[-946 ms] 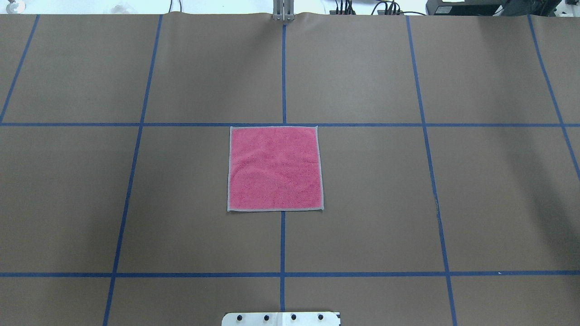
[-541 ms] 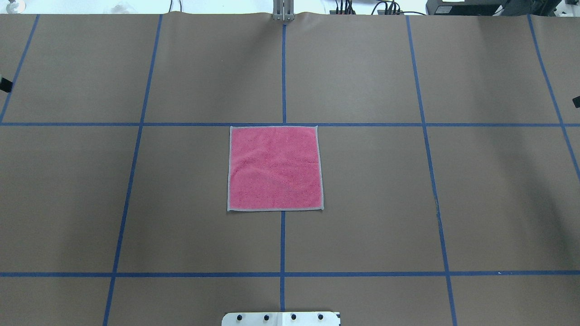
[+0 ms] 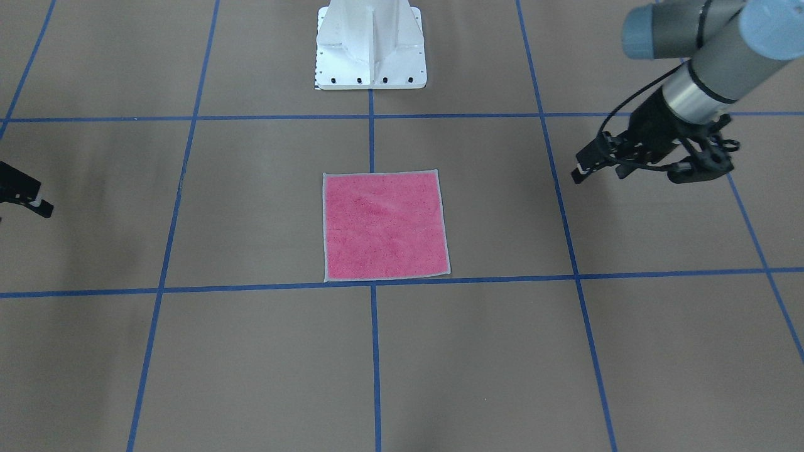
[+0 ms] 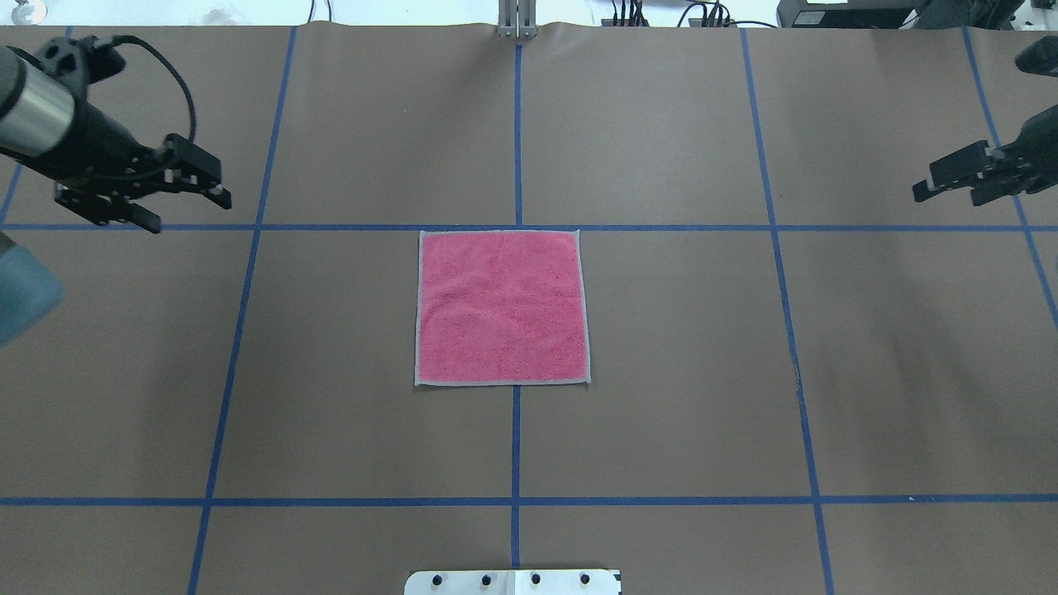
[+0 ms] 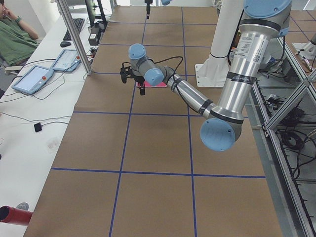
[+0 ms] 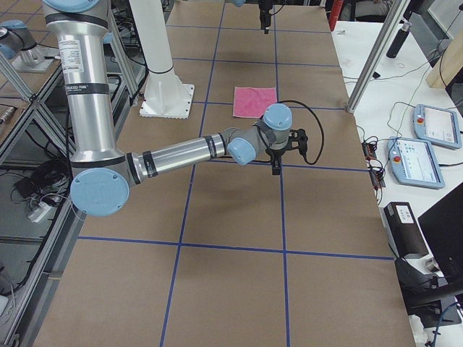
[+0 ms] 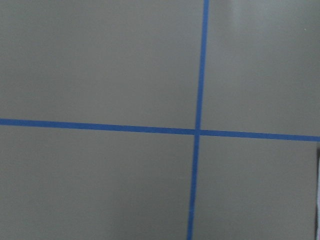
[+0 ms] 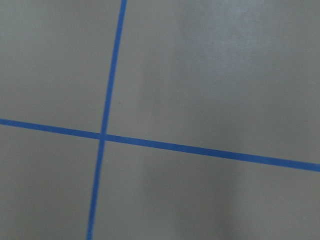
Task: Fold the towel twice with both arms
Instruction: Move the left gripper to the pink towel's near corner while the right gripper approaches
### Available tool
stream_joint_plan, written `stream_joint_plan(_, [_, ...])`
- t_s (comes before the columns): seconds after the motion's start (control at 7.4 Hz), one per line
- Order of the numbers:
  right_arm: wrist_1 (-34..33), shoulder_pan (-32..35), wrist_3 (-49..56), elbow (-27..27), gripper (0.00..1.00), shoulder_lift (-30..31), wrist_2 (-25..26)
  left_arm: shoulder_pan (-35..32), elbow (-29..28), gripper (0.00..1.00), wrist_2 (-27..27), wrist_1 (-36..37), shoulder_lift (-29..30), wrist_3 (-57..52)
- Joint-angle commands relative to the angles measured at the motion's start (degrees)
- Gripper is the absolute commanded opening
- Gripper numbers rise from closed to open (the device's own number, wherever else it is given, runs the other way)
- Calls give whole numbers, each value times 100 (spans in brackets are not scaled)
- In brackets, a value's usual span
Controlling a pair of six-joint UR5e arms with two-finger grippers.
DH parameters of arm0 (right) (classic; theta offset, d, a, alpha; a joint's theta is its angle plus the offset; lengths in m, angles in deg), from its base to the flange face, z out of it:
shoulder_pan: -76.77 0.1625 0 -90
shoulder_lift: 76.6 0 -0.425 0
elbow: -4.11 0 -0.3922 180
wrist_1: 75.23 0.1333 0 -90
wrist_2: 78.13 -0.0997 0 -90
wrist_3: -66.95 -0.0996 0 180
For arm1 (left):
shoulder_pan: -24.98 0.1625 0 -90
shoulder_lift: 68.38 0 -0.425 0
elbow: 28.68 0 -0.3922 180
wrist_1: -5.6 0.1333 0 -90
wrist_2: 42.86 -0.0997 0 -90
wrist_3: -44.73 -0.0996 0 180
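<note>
The towel (image 4: 502, 307) lies flat and square at the table's middle with its pink face up and a pale grey edge all round; it also shows in the front-facing view as the towel (image 3: 384, 225). My left gripper (image 4: 188, 212) hovers open above the table far to the towel's left, level with its far edge, and appears on the right in the front-facing view. My right gripper (image 4: 949, 196) hovers open far to the towel's right, and only one of its fingers (image 3: 25, 191) enters the front-facing view. Neither gripper touches the towel. Both wrist views show brown paper and blue tape, the left one also a sliver of the towel's pale edge.
Brown paper with a blue tape grid (image 4: 517, 124) covers the table. The white pedestal base (image 3: 370, 47) stands on the robot's side of the towel. A side bench with teach pendants (image 5: 33, 78), cables and a seated person (image 5: 15, 37) runs beyond the table's far edge.
Both arms have swung into the overhead view from its left and right edges, moving inward toward the middle. The towel has not moved.
</note>
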Motion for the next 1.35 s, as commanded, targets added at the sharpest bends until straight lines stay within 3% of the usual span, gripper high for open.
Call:
stream_joint_plan(0.0, [544, -806, -1103, 7, 100, -235, 122, 1189, -47, 100, -1326, -1189, 162, 2183])
stream_joint_plan(0.27, [571, -1062, -1505, -19, 100, -481, 157, 2243, -283, 100, -2636, -2017, 266, 3248])
stream_joint_plan(0.81, [2045, -2029, -3306, 121, 100, -719, 886, 2740, -1012, 100, -2923, -2213, 565, 3438])
stream_joint_plan(1.22, [2065, -2074, -3354, 60, 100, -780, 878, 3039, -1348, 100, -3073, -2513, 654, 3446])
